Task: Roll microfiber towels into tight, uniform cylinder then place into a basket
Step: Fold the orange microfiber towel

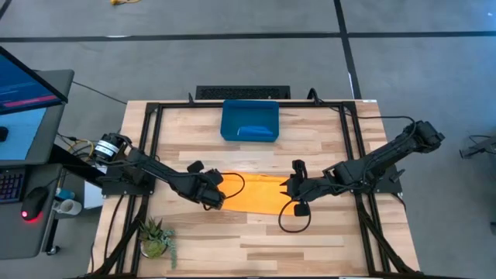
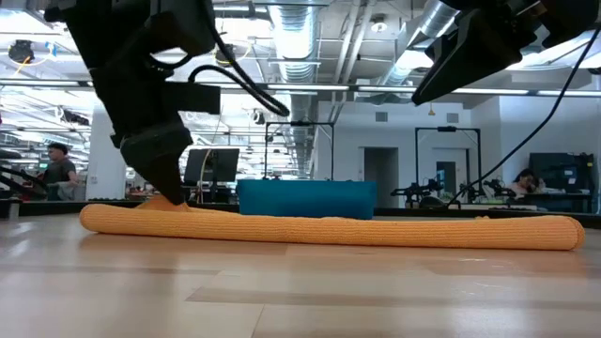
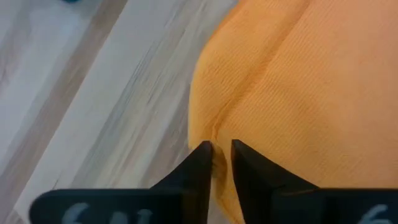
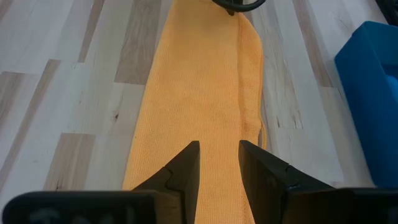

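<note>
Lying folded into a long strip across the middle of the table (image 1: pixel 310 240), the yellow-orange towel (image 1: pixel 256 192) has the left gripper (image 3: pixel 221 152) pinching one end's edge between narrowed fingers, the right gripper (image 4: pixel 219 155) part open over the other end, and the basket (image 1: pixel 249 120) well behind.

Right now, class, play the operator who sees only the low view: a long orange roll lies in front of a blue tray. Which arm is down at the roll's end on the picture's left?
Observer: From above, that is the left gripper, at the left end of the yellow-orange towel.
Operator: And the other arm?
Observer: The right gripper is at the opposite end, its fingers open with the towel below them.
Operator: Is the basket empty?
Observer: No. The basket holds a lighter blue bundle; I cannot tell what it is.
</note>
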You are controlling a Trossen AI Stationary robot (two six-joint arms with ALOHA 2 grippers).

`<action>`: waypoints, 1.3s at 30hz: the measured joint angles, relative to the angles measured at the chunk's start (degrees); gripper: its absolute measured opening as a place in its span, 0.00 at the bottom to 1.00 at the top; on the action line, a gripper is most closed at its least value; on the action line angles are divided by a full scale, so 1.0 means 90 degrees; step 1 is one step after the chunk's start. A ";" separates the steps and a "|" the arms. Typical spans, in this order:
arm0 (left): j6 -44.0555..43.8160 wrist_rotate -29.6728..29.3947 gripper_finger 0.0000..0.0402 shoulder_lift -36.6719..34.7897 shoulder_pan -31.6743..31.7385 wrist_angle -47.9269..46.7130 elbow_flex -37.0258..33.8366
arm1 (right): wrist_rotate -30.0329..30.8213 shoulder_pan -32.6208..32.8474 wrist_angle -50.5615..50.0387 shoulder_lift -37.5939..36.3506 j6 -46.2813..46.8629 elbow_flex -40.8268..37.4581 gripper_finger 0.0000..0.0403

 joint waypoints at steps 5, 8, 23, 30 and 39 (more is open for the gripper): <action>0.0052 -0.0016 0.03 0.0000 -0.0002 -0.0009 0.0097 | 0.0000 0.0000 0.0000 0.0000 0.0002 0.0000 0.33; 0.0047 0.0004 0.01 -0.0002 0.0000 -0.0011 0.0080 | 0.0000 0.0000 -0.0001 0.0000 0.0002 0.0000 0.33; 0.0450 -0.1132 0.00 -0.0001 -0.0317 -0.0042 0.0765 | 0.0001 0.0000 -0.0005 0.0000 0.0002 0.0000 0.33; -0.0290 -0.2363 0.00 -0.0002 -0.0485 -0.0622 0.1062 | 0.0000 0.0000 -0.0007 0.0000 0.0002 0.0000 0.33; -0.1509 -0.1685 0.00 -0.0005 0.0049 -0.0757 0.0332 | 0.0000 0.0000 -0.0002 0.0000 0.0003 0.0000 0.33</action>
